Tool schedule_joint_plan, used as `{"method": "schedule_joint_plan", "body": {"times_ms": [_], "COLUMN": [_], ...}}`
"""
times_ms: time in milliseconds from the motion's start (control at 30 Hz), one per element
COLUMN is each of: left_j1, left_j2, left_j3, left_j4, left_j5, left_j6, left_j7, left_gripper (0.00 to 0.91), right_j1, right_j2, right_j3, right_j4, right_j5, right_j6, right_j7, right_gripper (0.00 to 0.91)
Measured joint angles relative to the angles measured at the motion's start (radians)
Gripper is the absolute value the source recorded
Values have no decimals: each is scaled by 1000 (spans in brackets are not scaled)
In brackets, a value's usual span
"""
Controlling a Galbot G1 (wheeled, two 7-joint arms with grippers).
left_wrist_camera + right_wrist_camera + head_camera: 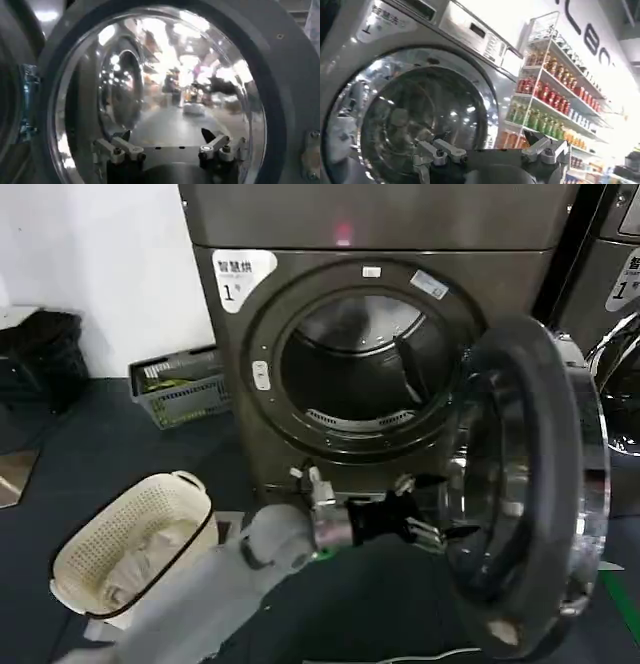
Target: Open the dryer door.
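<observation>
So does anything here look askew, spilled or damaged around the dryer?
Nothing stands out. The dryer door is swung wide open to the right with its glass intact, the drum looks empty, and the left gripper sits open at the door's inner face. The laundry basket stands upright on the floor.

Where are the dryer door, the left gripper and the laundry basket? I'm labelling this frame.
dryer door (545, 384): head view, its grey inner rim.
left gripper (440, 509): head view, between its fingertips.
laundry basket (120, 529): head view, its perforated side wall.

dark floor bears a cream laundry basket and grey crate.
</observation>
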Motion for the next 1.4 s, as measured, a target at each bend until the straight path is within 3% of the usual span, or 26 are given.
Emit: {"method": "schedule_joint_plan", "body": {"times_ms": [467, 1100, 1400], "left_j1": [-122, -249, -282], "left_j2": [-194, -405, -406], "left_j3": [102, 119, 124], "left_j4": [168, 416, 506], "left_j5": [26, 63, 98], "left_j6": [-38, -49, -57], "left_j7": [-25, -49, -67], "left_gripper": [907, 907, 907], "right_j1": [-39, -41, -46], "right_j2": [-16, -31, -31], "right_j3": [83, 165, 217], "right_j4": [40, 36, 18], "right_j5": [3, -2, -2], "right_j6": [-9, -71, -98], "right_j7": [-1, 80, 112], "right_gripper": [907, 907, 907]}}
